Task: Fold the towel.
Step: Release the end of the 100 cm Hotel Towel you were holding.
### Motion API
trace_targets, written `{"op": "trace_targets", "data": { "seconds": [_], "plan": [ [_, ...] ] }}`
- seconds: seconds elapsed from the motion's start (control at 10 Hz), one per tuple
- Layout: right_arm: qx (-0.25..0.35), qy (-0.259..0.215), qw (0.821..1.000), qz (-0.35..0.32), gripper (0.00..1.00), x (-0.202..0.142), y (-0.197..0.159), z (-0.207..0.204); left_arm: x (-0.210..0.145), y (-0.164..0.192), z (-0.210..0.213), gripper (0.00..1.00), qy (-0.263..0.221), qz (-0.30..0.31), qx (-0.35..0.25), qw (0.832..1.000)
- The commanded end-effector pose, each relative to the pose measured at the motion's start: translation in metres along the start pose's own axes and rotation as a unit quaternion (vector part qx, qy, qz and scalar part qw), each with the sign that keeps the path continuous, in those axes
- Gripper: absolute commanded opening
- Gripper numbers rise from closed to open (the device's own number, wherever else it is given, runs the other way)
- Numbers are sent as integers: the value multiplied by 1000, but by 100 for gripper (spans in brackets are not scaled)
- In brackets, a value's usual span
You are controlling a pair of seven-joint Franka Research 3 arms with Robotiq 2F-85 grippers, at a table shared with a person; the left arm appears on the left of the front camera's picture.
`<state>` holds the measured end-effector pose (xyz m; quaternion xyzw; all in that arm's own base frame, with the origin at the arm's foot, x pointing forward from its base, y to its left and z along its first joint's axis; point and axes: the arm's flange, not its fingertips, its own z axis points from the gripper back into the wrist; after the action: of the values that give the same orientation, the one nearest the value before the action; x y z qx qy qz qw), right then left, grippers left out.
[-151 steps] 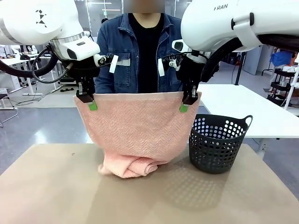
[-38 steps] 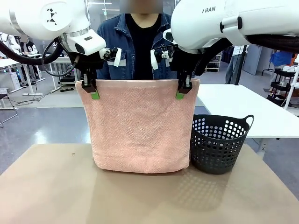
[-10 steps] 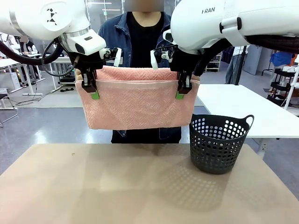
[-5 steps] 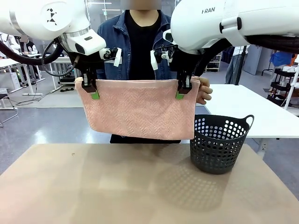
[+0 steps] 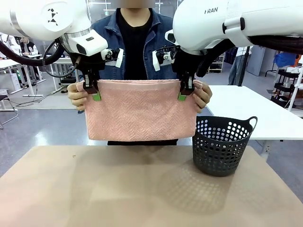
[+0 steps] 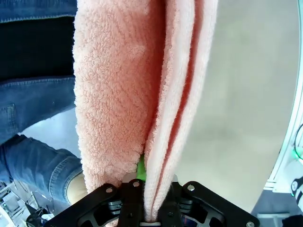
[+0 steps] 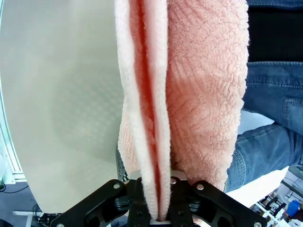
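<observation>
One towel (image 5: 141,111): salmon-pink, hanging doubled in the air above the far part of the table (image 5: 142,194). Its top edge is stretched level between the two grippers and its lower edge is clear of the tabletop.
Layers: in the left wrist view, thin edges run down between the fingers. A thicker flap (image 6: 109,94) lies just outside them on the person's side, with a sliver of green pad between. The right wrist view mirrors this.
Left gripper (image 5: 93,92): clamped tight on the towel's top left corner, pointing down.
Right gripper (image 5: 184,92): likewise pinched onto the top right corner, at the same height.
Person's hands: one at the left corner (image 5: 75,96) and one at the right (image 5: 203,96). Both touch the towel just outside the grippers and seem to hold the far flap up against the pinched edge.
Basket (image 5: 222,146): dark and perforated, standing on the right of the table, near the towel's lower right corner but apart from it.
Step in hand: probably the first fold in half, with the person meeting edge to edge while both arms hold the cloth taut.
Next move: I judge the far flap needs securing, either by the jaws re-gripping around every layer or by the person keeping hold. The doubled towel could then be lowered flat onto the near table for a second fold. Both corners should stay level, since letting go on one side would drop the flap.
</observation>
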<state>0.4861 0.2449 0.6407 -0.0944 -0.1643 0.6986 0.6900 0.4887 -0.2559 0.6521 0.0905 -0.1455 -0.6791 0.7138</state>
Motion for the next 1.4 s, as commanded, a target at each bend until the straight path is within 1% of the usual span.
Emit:
{"op": "trace_targets", "data": {
  "seconds": [0.0,0.9,1.0,1.1,1.2,1.3],
  "plan": [
    [-1,0,1000,-1,0,-1,0,2,-2,1,0,0,0,1,1,1000],
    [-1,0,1000,-1,0,-1,0,2,-2,1,0,0,0,1,1,1000],
    [0,0,1000,0,13,0,0,0,0,0,0,36,0,0,0,1000],
    [-4,-4,1000,-5,40,-2,0,3,-1,-1,3,40,8,7,12,1000],
    [-2,-14,1000,-9,48,-4,1,6,-1,-4,7,72,2,8,14,1000],
    [-5,-22,1000,-15,75,-8,2,13,-3,-4,15,77,-2,30,21,999]
  ]
}}
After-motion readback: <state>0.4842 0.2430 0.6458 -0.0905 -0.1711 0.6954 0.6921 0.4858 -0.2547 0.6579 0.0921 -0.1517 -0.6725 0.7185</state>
